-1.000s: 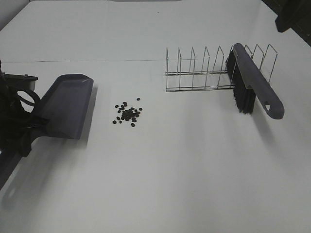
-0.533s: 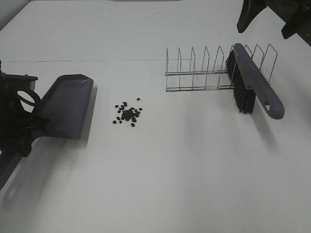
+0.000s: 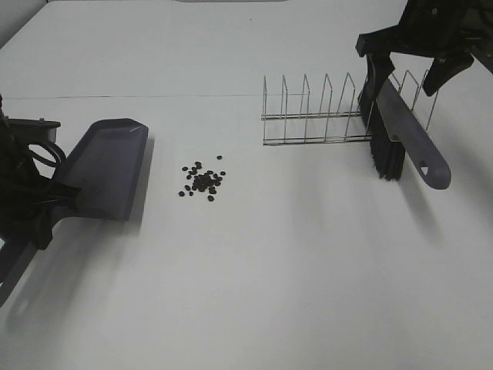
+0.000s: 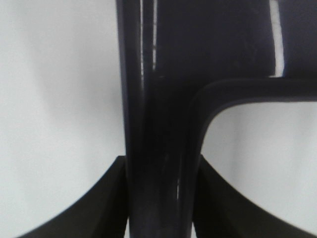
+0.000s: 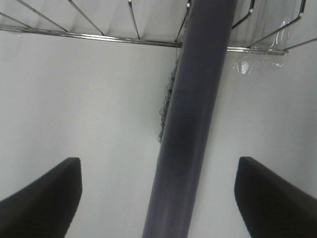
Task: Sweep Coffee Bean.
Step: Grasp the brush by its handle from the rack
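Note:
The coffee beans [image 3: 202,181] lie in a small dark cluster on the white table, just right of the grey dustpan [image 3: 108,166]. My left gripper [image 3: 42,206] is shut on the dustpan's handle [image 4: 158,148], with a finger [image 4: 99,208] pressed on each side. A grey brush [image 3: 400,127] with black bristles leans on the wire rack [image 3: 316,116] at the right. My right gripper [image 3: 404,65] hangs open over the brush's upper end. Its fingers [image 5: 44,196] stand well apart on both sides of the brush handle [image 5: 193,124] without touching it.
The wire rack [image 5: 99,35] stands behind and left of the brush, its uprights close to my right gripper. White table [image 3: 269,277] surface stretches in front of the beans and brush. The table's left edge is near the left arm.
My right gripper has come down into view from the upper right and now straddles the brush. The left gripper, dustpan and beans have stayed put.

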